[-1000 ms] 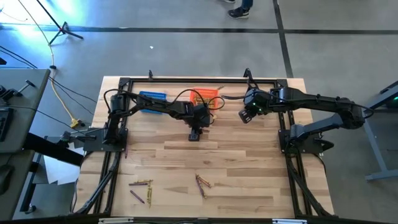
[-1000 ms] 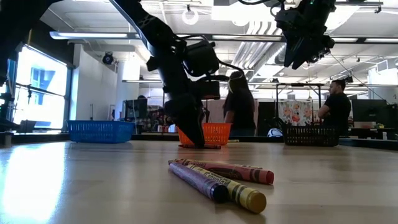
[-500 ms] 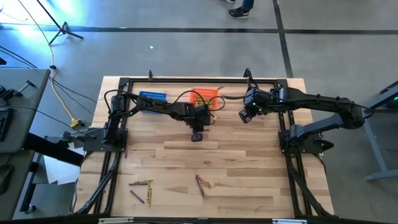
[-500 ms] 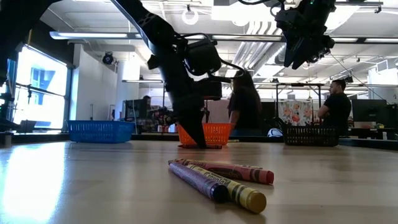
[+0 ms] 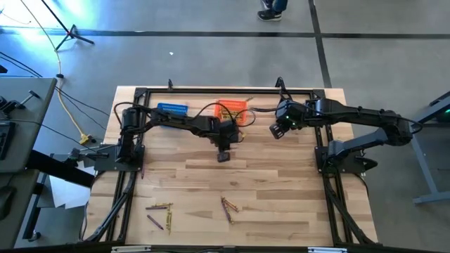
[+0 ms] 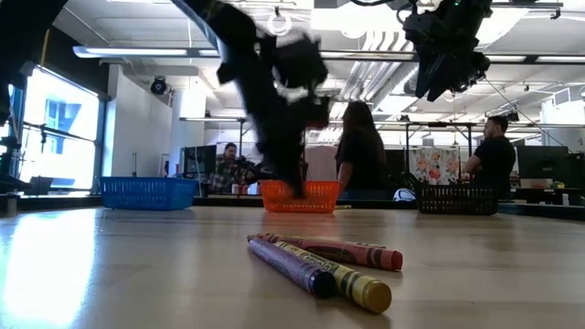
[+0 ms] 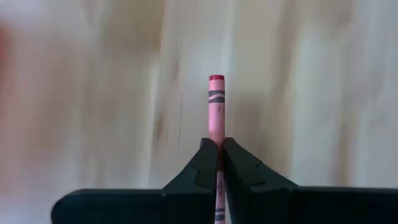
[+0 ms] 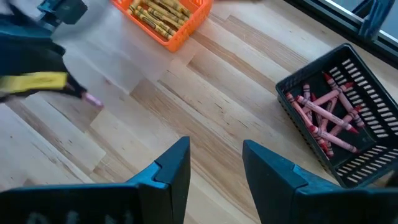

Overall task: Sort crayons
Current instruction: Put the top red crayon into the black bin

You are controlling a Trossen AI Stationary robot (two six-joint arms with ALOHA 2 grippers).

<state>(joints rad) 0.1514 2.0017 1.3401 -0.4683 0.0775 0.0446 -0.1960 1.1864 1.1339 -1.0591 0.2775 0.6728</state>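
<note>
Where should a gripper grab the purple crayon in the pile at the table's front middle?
Probably mid-shaft, from straight above, fingers closing across its width. The purple crayon lies flat on the table, side by side with a yellow crayon and close to a pink crayon, so a low side approach looks blocked. The left gripper is not an option: the left gripper already holds a pink crayon.

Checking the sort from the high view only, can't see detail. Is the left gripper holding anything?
Observer: Yes. The left gripper is shut on a pink crayon, seen in its wrist view.
Operator: What's in the orange basket?
Observer: The right wrist view shows yellow crayons in the orange basket.
Operator: Where do pinks go? I can't see a third basket.
Observer: A black basket sits by the right arm and holds pink crayons. The right gripper is open above the table.
</note>
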